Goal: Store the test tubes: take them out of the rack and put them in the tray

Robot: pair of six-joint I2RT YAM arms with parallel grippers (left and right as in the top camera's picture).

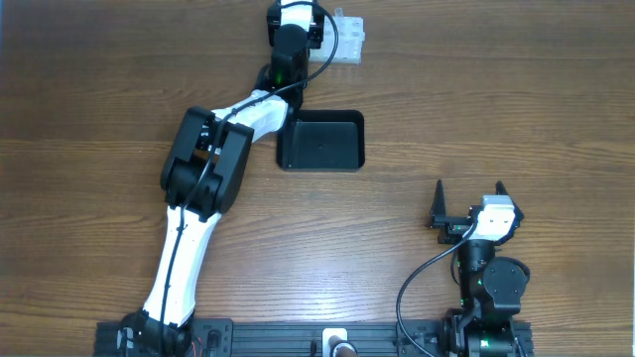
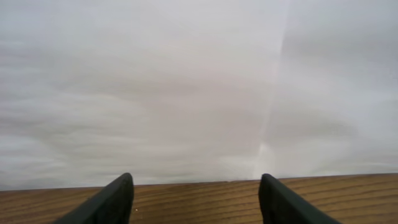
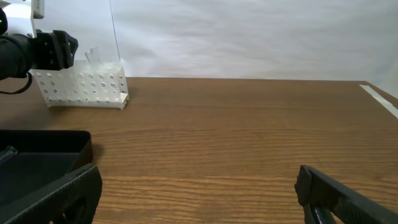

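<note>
The counter is brown wood with a long straight grain (matt, flat, with a pale wall behind it). The left arm, white links with black joints, reaches up the top view to the far edge and ends right beside the rack. The left jaws stand released, with only wall and a strip of wood between them. The right arm sits folded near its base, well apart from everything. The right jaws also stand spread wide and hold nothing.

The tray is a black, shallow rectangle with rounded corners and a smooth, slightly shiny floor, likely plastic. It lies between the two arms, just nearer than the rack. From above its floor looks bare. The right wrist view shows a faint pale streak at its edge, and I cannot tell whether that is a tube or a glint.

The rack is a small block of clear to milky plastic, its side dotted with rows of round holes. One clear tube seems to stick up from its top, tilted a little, and others cannot be made out.

In my judgement the storing is at an early or middle point. At least that tube is left to lift out and lay in the tray, and no grip is made yet.
</note>
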